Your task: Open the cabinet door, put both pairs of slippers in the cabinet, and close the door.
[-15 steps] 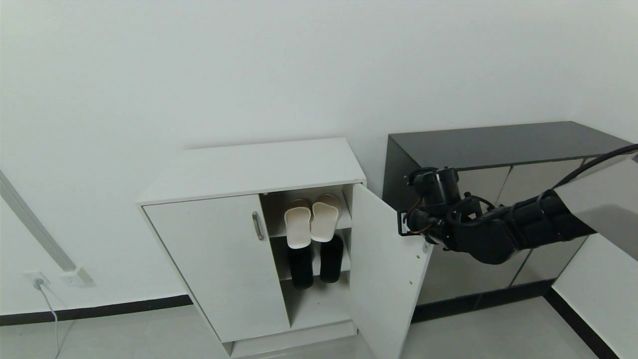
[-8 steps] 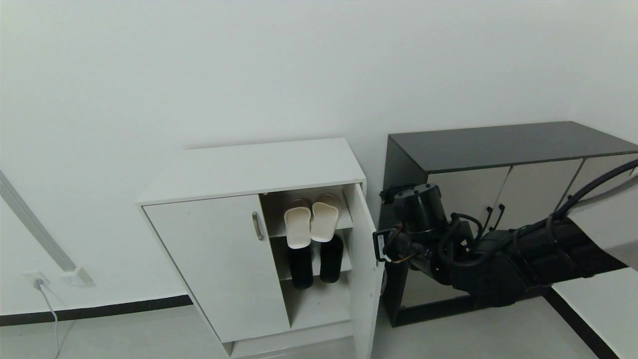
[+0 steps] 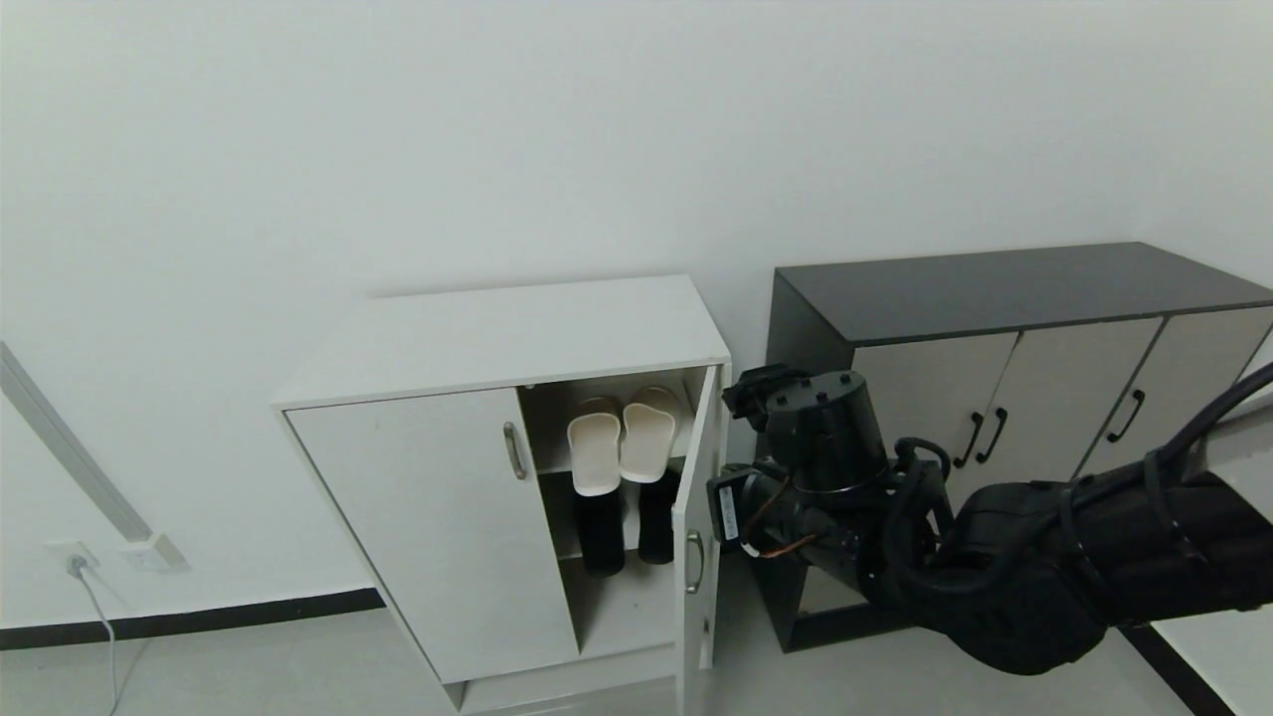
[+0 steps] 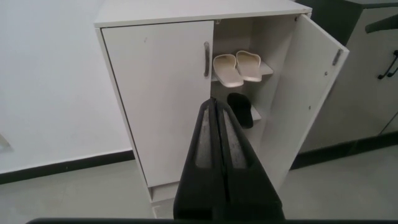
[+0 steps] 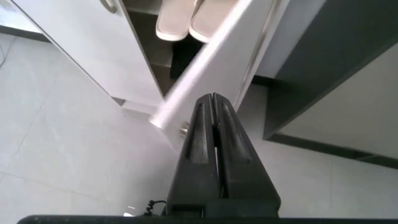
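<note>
**Cabinet with one door ajar.** The right-hand door [image 3: 696, 467] of the white cabinet [image 3: 497, 338] stood partly open and appeared almost edge-on in the head view. The left-hand door [image 3: 428, 517] was shut. Inside, the beige slippers [image 3: 622, 438] lay side by side on the upper shelf [image 3: 553, 465], with the black slippers [image 3: 627, 517] directly beneath them.

The right arm [image 3: 995, 557] was at the outer side of the open door, between it and the dark sideboard [image 3: 995, 283]. The right tool [image 5: 214, 99] was clenched on nothing, with its tips just beside the door's edge. Whether they touched the door could not be told. The left tool [image 4: 214, 102] was likewise clenched and empty, and faced the cabinet front from well apart.
</note>
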You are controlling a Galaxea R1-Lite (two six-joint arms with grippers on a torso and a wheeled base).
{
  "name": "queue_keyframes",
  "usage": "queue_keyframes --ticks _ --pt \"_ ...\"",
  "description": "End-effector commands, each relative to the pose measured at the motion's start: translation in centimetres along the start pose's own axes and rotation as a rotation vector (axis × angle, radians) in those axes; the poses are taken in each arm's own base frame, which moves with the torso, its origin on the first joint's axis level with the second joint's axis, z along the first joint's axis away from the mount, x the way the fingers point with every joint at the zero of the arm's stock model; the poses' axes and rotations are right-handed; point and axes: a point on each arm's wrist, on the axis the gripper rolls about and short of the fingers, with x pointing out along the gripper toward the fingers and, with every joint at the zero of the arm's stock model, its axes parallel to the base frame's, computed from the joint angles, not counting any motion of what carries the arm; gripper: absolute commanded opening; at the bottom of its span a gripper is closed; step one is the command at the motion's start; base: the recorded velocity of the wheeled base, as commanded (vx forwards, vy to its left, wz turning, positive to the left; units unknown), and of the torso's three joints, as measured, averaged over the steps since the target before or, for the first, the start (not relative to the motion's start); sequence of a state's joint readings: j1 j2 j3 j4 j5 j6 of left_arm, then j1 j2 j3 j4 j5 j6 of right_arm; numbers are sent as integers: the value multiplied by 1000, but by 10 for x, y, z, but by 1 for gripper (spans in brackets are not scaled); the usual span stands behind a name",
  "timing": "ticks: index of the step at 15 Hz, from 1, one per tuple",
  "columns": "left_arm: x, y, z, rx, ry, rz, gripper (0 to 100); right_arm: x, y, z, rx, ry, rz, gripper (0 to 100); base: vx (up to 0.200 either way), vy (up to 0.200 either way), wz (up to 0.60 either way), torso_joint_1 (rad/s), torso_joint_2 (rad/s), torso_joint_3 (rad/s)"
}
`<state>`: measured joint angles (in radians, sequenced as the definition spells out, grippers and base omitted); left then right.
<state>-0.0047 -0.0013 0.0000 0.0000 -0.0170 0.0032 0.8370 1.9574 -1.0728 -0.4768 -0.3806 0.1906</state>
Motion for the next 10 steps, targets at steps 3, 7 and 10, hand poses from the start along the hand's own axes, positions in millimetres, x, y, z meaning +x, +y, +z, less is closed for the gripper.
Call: queue_keyframes --ticks 3,7,10 --pt "0 0 0 -2 1 0 0 -3 -3 -1 0 1 -5 0 0 0 0 0 0 0" --pt "0 0 0 0 1 0 0 -3 -3 -1 -1 1 -5 0 0 0 450 1 -2 2" --pt "0 0 0 0 1 0 0 -3 -4 0 -2 -1 -6 0 0 0 400 2 3 0"
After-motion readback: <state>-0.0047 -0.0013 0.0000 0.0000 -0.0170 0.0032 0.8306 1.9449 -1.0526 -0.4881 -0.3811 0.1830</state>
